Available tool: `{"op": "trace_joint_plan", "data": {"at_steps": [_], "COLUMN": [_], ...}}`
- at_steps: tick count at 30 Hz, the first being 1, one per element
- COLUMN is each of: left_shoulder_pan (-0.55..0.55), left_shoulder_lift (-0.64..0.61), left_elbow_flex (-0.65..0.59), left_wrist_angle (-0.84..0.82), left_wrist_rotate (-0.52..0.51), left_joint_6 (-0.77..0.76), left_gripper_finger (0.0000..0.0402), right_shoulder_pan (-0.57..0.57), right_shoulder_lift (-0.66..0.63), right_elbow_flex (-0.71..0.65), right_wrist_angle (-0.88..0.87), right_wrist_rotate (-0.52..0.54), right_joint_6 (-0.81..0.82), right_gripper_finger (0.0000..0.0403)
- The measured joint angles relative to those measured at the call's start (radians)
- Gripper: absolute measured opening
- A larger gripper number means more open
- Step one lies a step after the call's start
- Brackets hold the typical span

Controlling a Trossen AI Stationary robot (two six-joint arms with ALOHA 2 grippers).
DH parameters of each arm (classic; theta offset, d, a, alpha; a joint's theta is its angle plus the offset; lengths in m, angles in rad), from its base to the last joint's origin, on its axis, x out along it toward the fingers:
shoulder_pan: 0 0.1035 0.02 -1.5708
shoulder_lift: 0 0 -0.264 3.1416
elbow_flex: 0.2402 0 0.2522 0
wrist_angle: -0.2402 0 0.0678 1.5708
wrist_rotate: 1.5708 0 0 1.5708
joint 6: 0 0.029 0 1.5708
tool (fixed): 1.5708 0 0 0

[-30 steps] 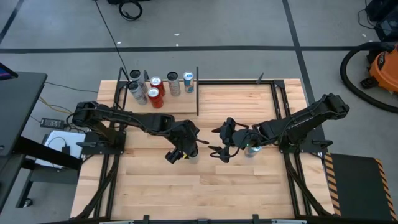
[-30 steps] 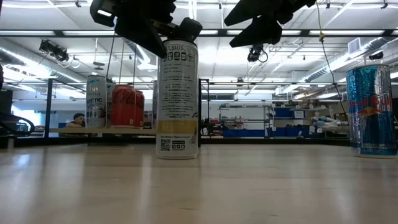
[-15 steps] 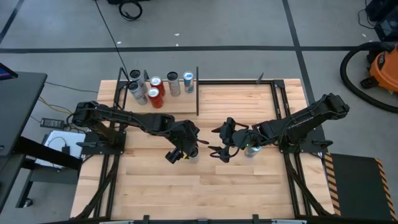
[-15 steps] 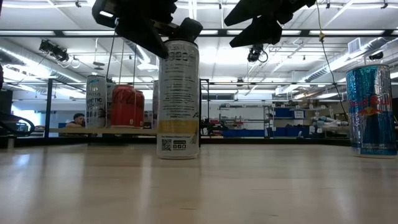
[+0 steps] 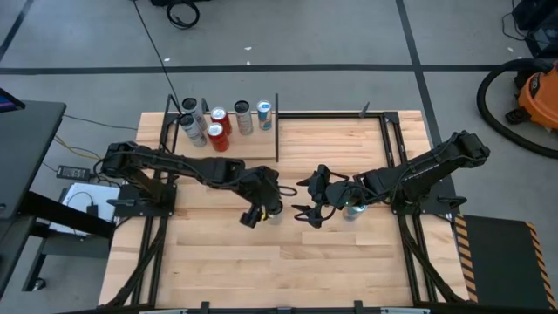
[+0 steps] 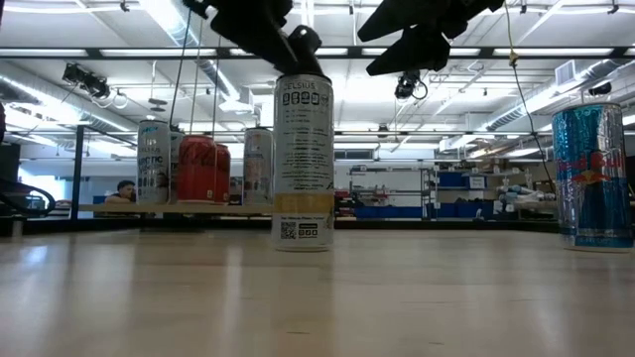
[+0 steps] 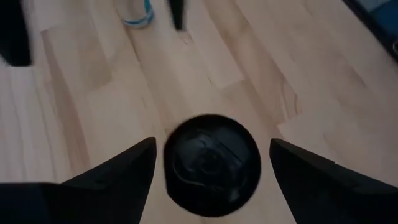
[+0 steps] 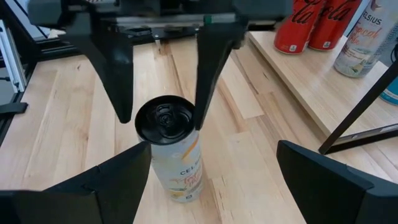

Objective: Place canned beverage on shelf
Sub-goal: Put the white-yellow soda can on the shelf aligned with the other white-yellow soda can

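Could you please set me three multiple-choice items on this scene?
1. Where does the black-topped Celsius can stand?
A. on the shelf
B. on the tabletop
C. on the floor

2. How many red cans are on the shelf?
A. none
B. five
C. two

3. How is the left claw?
A. open, fingers either side of the can's top
B. shut on a red can
C. out of view

Answers:
1 B: the Celsius can stands on the tabletop, off the shelf.
2 C: two red cans show there.
3 A: the left claw straddles the can, with gaps visible.
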Motion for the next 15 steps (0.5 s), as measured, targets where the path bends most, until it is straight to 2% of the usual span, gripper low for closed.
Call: {"op": "trace_joint_plan", "data": {"at_steps": [7,15], "left_shoulder_pan": [0.000,0.000], "left_shoulder_lift": [0.000,0.000], "left_elbow_flex": [0.040,0.045], "left_wrist_angle": [0.001,-0.001], "left_wrist_rotate": [-0.009,-0.028], "left_joint_6": [-0.197,-0.640], "left_gripper_finger": [0.0314,0.0314], "right_shoulder_pan": [0.000,0.000], "right_shoulder_lift": [0.000,0.000], "right_elbow_flex": [0.000,0.000], "right_wrist_angle": [-0.003,-0.003], "right_wrist_rotate": [0.000,0.000], "right_joint_6": [-0.005,-0.007], "right_gripper_finger": [0.0357,0.0357]}}
